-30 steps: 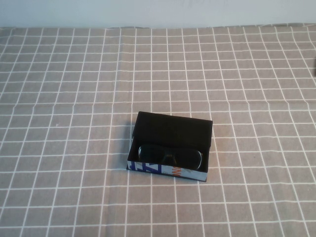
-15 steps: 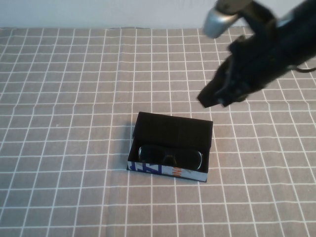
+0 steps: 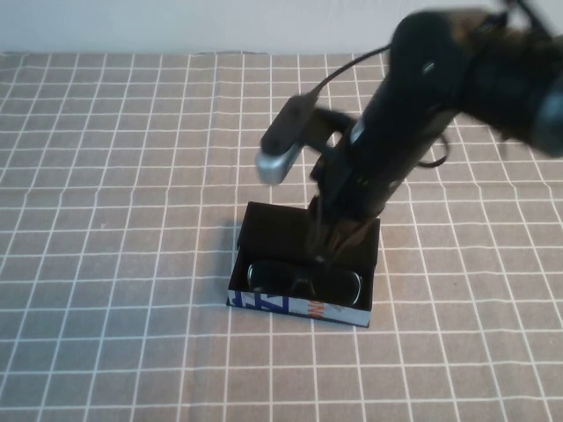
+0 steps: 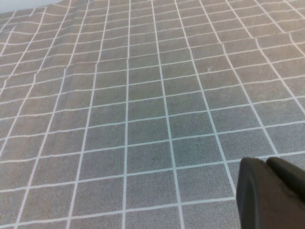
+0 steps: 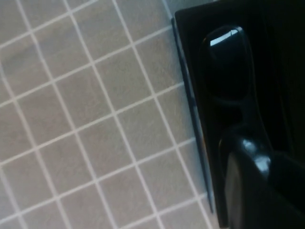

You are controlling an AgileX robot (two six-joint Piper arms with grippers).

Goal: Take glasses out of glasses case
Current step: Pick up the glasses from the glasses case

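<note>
black glasses (image 3: 303, 278), blue-white-orange glasses case (image 3: 299, 306), grey white-grid cloth (image 3: 132, 176)

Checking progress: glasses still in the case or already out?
In. The glasses lie inside the open glasses case; the right gripper is just above them. The left gripper is over bare cloth.

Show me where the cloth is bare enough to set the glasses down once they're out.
Bare grey checked tablecloth lies open to the left of the black glasses case and in front of its printed side. Over the case it is crowded: the right gripper hangs above the black-framed glasses. The left gripper is over bare cloth, out of the high view.
</note>
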